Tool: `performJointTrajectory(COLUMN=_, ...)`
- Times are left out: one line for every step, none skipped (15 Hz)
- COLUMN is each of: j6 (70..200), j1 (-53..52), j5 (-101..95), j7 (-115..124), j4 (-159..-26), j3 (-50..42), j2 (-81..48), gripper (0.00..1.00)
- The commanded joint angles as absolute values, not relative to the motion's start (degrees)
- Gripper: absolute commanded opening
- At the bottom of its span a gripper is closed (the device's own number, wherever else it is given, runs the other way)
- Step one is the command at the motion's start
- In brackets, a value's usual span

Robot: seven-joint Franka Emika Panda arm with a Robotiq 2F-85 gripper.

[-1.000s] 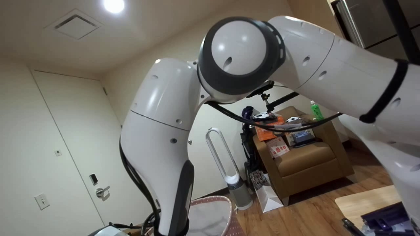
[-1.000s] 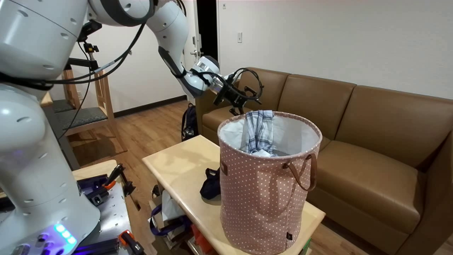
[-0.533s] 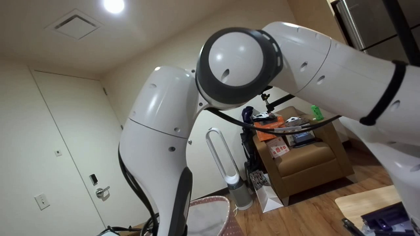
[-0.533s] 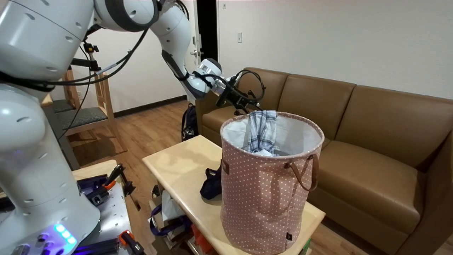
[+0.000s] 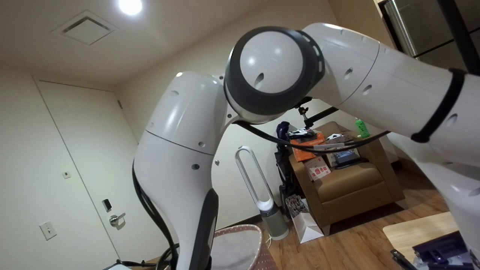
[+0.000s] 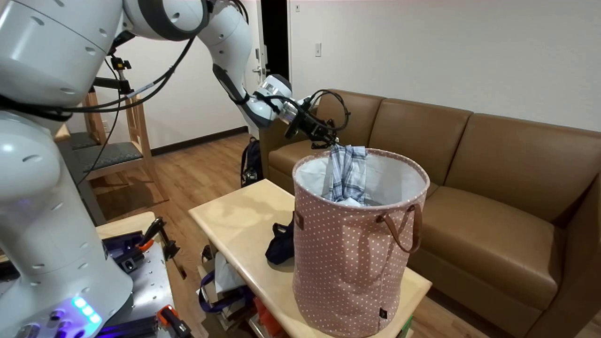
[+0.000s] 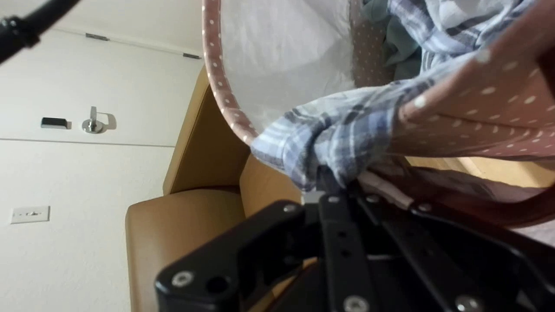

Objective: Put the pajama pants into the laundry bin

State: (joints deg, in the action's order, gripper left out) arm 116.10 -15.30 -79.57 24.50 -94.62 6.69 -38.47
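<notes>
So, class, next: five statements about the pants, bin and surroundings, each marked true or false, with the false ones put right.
1. The plaid pajama pants hang over the rim of the laundry bin. True.
2. The bin stands on the floor. False: it stands on a light wooden table.
3. The gripper is shut on the pants. True.
4. The bin's outside is plain black. False: it is pink with white dots.
5. A brown sofa shows behind the bin in an exterior view. True.
</notes>
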Motion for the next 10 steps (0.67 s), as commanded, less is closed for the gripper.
performJointTrajectory(j6=119.43, j1=-14.31, j5=-79.03, j7=24.98, j4=-97.00, j3=7.69, j2=-34.49, gripper=0.01)
performJointTrajectory(j6=120.21, j1=-14.22, j5=-78.86, j7=25.32, j4=-97.29, j3=7.70, j2=-33.67, gripper=0.01)
performJointTrajectory(j6=121.19, j1=-13.96, j5=-78.65, j7=26.19, j4=-98.00, j3=7.70, j2=-32.40, gripper=0.01)
performJointTrajectory(j6=122.27, j1=-13.59, j5=-78.38, j7=27.77, j4=-98.93, j3=7.62, j2=-30.82, gripper=0.01)
performJointTrajectory(j6=122.24, j1=-13.50, j5=-78.26, j7=29.64, j4=-99.82, j3=7.25, j2=-29.31, gripper=0.01)
performJointTrajectory(j6=122.64, j1=-13.11, j5=-78.01, j7=31.77, j4=-100.85, j3=7.05, j2=-27.72, gripper=0.01)
performJointTrajectory(j6=122.93, j1=-12.45, j5=-77.63, j7=34.85, j4=-102.73, j3=6.77, j2=-25.41, gripper=0.01)
performJointTrajectory(j6=123.24, j1=-11.75, j5=-77.14, j7=37.42, j4=-104.93, j3=6.43, j2=-23.06, gripper=0.01)
performJointTrajectory(j6=123.57, j1=-10.82, j5=-76.85, j7=40.07, j4=-107.90, j3=5.99, j2=-20.24, gripper=0.01)
performJointTrajectory(j6=123.70, j1=-9.98, j5=-76.62, j7=42.81, j4=-110.68, j3=5.60, j2=-17.56, gripper=0.01)
